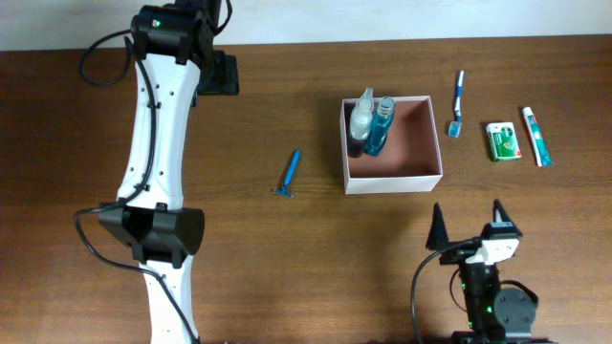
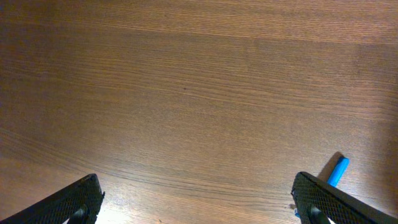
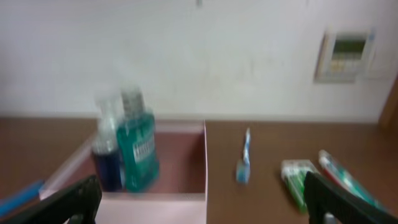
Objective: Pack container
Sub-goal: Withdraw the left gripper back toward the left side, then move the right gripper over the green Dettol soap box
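The container (image 1: 394, 182), a shallow white-walled box with a reddish-brown inside, sits mid-table. In its left end are a clear spray bottle (image 1: 360, 122) and a blue-green mouthwash bottle (image 1: 381, 126). My right gripper (image 1: 469, 225) is open and empty, in front of the container and facing it. The blurred right wrist view shows my right gripper (image 3: 199, 186), the container (image 3: 155, 208) and the mouthwash bottle (image 3: 138, 149). My left gripper (image 1: 222, 75) is raised at the far left. The left wrist view shows my left gripper (image 2: 199, 199) open and empty over bare wood.
A blue razor (image 1: 289, 175) lies left of the container; its handle also shows in the left wrist view (image 2: 337, 171). Right of the container lie a toothbrush (image 1: 457, 105), a small green packet (image 1: 503, 141) and a toothpaste tube (image 1: 537, 136).
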Motion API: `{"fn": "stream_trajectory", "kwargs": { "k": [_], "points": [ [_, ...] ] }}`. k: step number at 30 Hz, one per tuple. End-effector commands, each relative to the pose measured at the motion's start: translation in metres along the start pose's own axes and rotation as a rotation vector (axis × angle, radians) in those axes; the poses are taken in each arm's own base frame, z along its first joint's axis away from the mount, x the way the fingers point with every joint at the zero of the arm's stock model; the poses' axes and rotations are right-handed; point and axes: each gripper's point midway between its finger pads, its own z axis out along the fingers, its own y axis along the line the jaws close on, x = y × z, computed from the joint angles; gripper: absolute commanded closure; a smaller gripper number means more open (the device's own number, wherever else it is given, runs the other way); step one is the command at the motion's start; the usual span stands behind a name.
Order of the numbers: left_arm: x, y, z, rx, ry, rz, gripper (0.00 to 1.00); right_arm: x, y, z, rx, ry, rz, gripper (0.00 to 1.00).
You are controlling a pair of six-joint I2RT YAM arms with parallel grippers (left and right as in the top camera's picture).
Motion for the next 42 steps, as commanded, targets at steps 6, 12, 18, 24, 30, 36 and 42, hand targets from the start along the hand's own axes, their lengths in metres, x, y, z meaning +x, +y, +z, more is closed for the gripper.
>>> {"fn": "stream_trajectory", "kwargs": {
  "k": [6, 12, 18, 24, 30, 36, 42],
  "points": [
    [-0.003, 0.004, -0.001, -0.015, -0.017, -0.001, 0.01, -0.07, 0.011, -0.01, -0.057, -0.239, -0.007, 0.01],
    [-0.009, 0.002, -0.002, -0.009, -0.04, -0.008, 0.0, -0.128, -0.001, -0.006, -0.002, -0.197, -0.064, 0.01],
    [-0.013, 0.002, -0.002, -0.006, -0.055, -0.013, 0.01, -0.164, -0.035, 0.028, 0.087, 0.136, -0.202, 0.01],
    [-0.01, 0.002, -0.002, -0.009, -0.043, -0.009, 0.01, -0.169, -0.092, 0.056, 0.161, 0.585, -0.076, 0.01],
    [-0.009, 0.002, -0.002, -0.009, -0.042, -0.008, 0.01, -0.142, -0.136, 0.082, 0.108, 0.927, 0.215, 0.01],
    [-0.009, 0.002, -0.002, -0.009, -0.041, -0.008, 0.01, -0.105, -0.167, 0.116, 0.127, 1.062, 0.367, 0.01],
    [-0.01, 0.002, -0.002, -0.008, -0.044, -0.009, 0.01, -0.046, -0.183, 0.14, 0.112, 1.219, 0.203, 0.01]
  ]
}}
